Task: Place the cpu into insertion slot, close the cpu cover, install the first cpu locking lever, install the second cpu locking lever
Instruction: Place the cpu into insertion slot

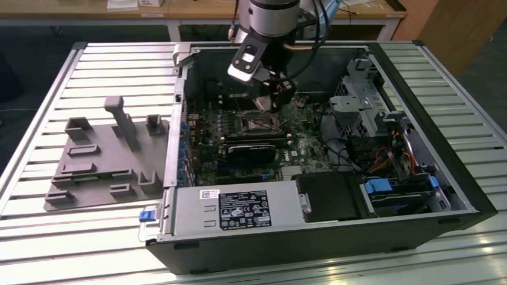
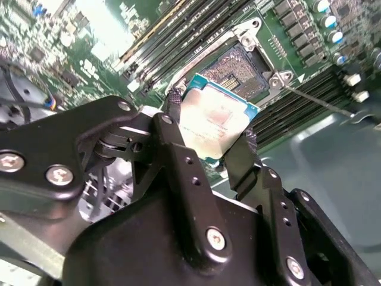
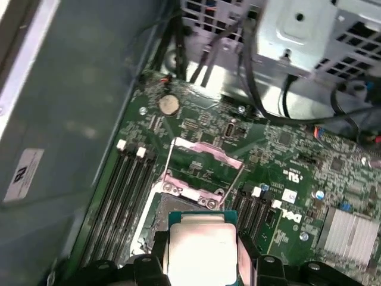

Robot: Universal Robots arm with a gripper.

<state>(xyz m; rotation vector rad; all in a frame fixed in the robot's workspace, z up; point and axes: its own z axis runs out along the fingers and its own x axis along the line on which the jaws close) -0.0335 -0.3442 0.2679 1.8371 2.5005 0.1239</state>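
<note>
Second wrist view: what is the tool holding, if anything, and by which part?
The tool holds the cpu, pinched by two opposite side edges, metal top facing the camera, not yet in the insertion slot.

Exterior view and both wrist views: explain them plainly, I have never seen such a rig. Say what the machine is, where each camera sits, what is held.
The machine is a grey robot arm reaching down into an open black computer case lying on a pale slatted table. The exterior view looks on from off the arm. Both wrist views come from cameras riding near the arm's wrist. Beside the case, at the exterior view's left, lies a grey moulded holder tray. The black two-fingered gripper is shut on the cpu, a small flat square chip with a pale silver-grey metal top. It is not yet in the square, silver-rimmed insertion slot of the green circuit board. The thin silver cpu cover stands open.
</note>
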